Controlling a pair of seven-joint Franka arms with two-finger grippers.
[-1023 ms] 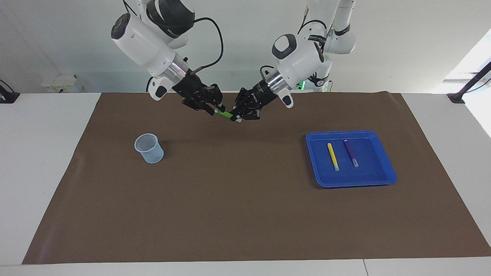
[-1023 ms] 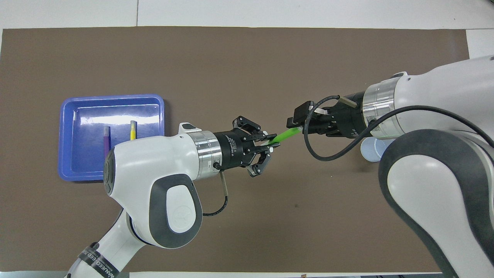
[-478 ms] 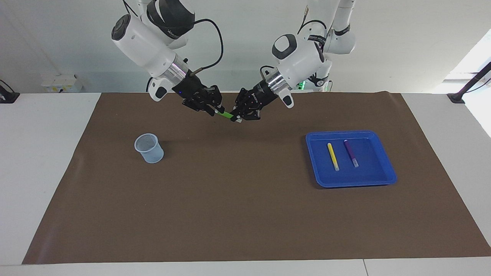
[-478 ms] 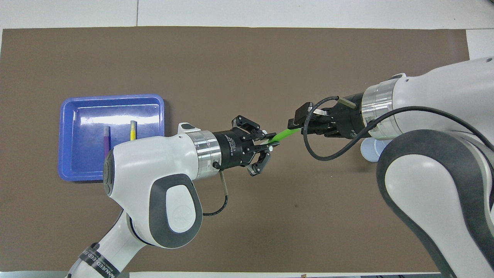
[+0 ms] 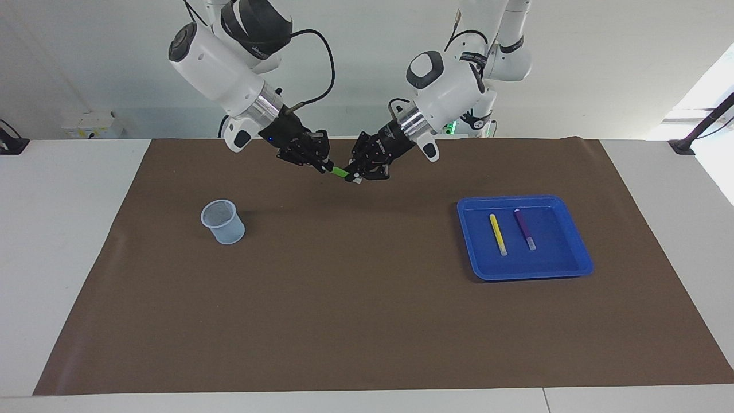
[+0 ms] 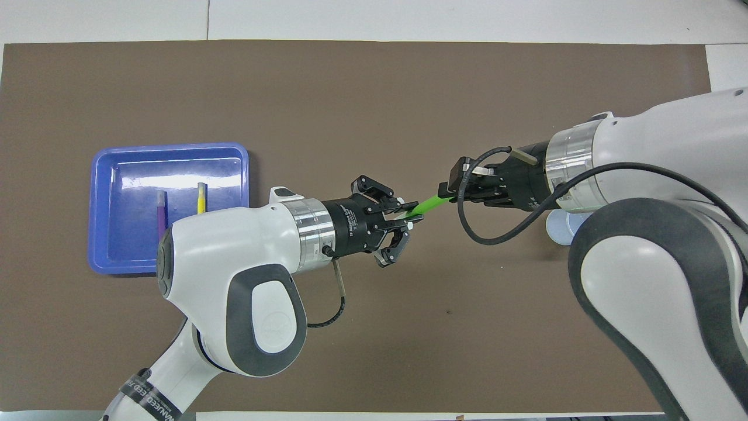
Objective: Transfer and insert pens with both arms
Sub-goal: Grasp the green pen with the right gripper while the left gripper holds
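Above the middle of the desk point(image 5: 367, 344), the green pen point(image 5: 338, 171) hangs between both arms: left gripper point(image 5: 354, 175) and right gripper point(image 5: 322, 165) each clamp an end. Handover underway; next, the left should release.

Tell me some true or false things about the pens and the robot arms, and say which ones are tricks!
1. Both grippers hold the green pen up in the air. True: the left gripper and right gripper are each shut on one end.
2. The yellow pen is in the cup. False: it lies in the blue tray.
3. The purple pen lies beside the yellow pen. True.
4. The cup is inside the tray. False: it stands on the brown mat, toward the right arm's end.
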